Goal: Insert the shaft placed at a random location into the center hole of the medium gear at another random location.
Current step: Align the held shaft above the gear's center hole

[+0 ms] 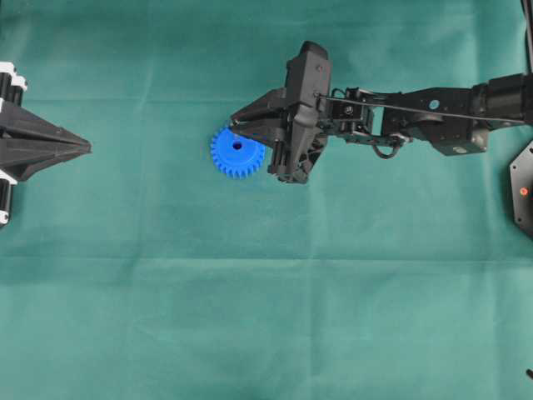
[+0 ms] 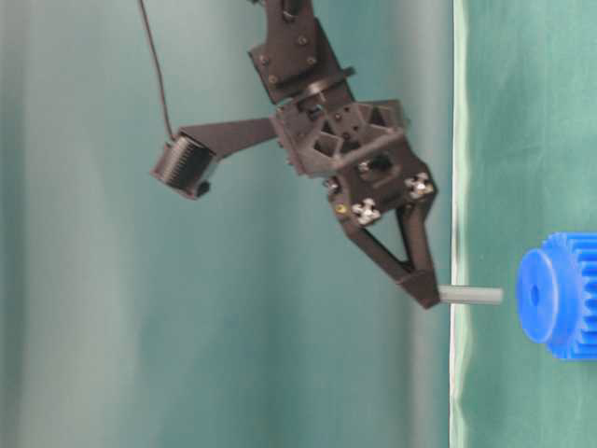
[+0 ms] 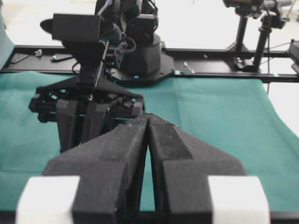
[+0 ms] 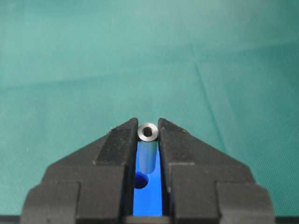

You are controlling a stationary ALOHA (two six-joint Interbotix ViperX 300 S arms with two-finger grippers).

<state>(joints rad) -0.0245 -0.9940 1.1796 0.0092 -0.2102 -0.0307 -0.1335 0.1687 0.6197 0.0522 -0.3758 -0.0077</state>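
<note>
The medium gear [image 1: 237, 152], bright blue and toothed, lies flat on the green cloth. My right gripper [image 1: 236, 123] hovers just above it, shut on the shaft [image 2: 471, 295], a short grey metal pin. The pin points down at the gear [image 2: 560, 294], and its free end stands a small gap off the hub, roughly in line with the center hole [image 2: 534, 294]. In the right wrist view the shaft [image 4: 148, 140] sits pinched between the fingertips, with the blue gear [image 4: 150, 198] and its dark center hole [image 4: 141, 180] showing below. My left gripper [image 1: 83, 147] rests shut at the far left, holding nothing.
Green cloth [image 1: 266, 317] covers the table. A black fixture [image 1: 523, 187] with a red light sits at the right edge. The left wrist view shows the right arm [image 3: 88, 107] ahead, a black frame rail [image 3: 210, 74] and camera stands [image 3: 261, 32] behind it.
</note>
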